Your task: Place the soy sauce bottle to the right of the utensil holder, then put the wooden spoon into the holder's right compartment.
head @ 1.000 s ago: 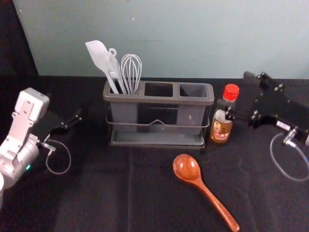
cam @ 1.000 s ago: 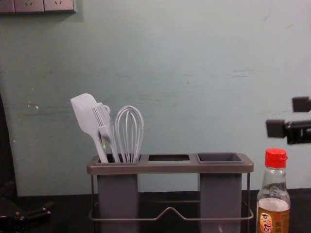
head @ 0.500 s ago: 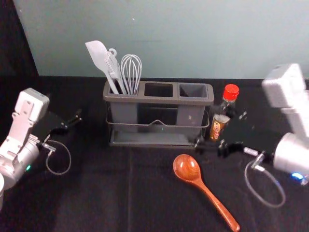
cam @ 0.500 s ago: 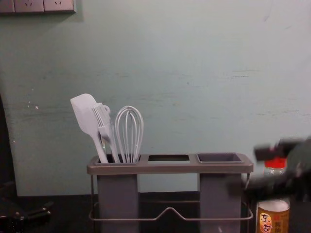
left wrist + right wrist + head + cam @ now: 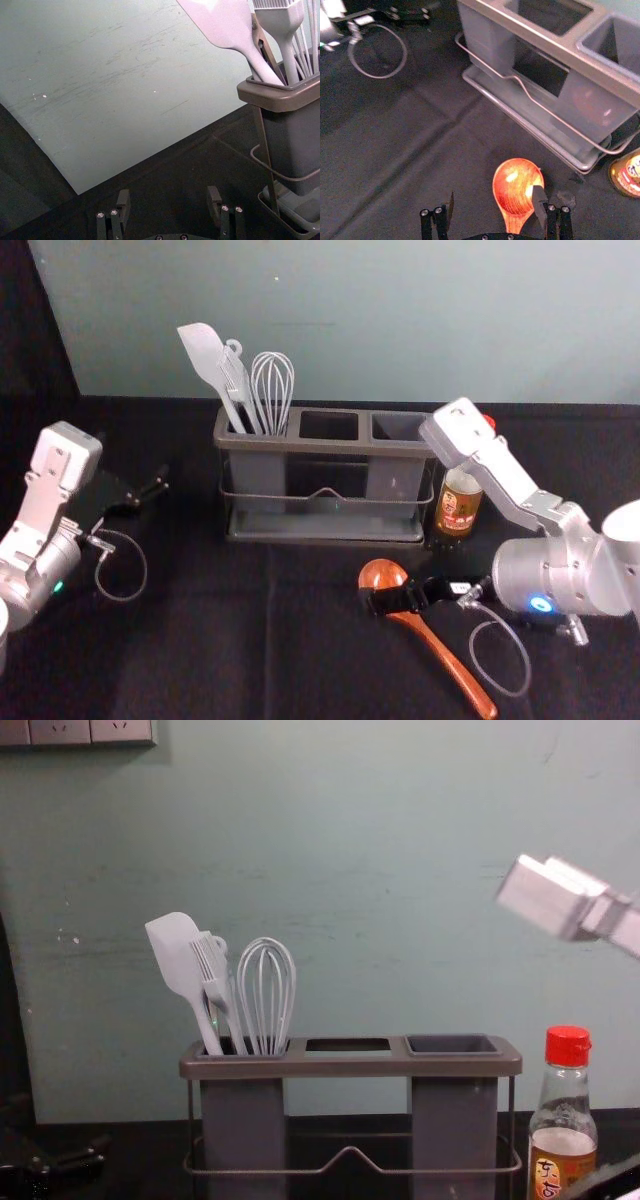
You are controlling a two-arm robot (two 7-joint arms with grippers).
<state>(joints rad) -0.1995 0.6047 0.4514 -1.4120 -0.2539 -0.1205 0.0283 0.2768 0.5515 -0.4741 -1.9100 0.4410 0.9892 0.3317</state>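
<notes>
1. While the spoon lies hollow side up on the cloth in front of the holder, its long axis runs aslant, bowl toward the holder, handle end toward the near right.
2. The right gripper is over the spoon, by the bowl and neck. In its wrist view the jaws stand wide, the spoon between them and one finger overlapping the bowl's edge; I cannot tell whether they touch.
3. The bottle stands upright just to the right of the holder, red cap up, its long axis vertical.
4. The left gripper is parked left of the holder, jaws wide apart.
5. In the holder's left compartment, a spatula, brush and whisk point upward, the spatula leaning left.
6. Dark and lightly creased, the cloth reaches back to a pale grey-green wall with faint scuffs; a socket panel sits high at its left.
</notes>
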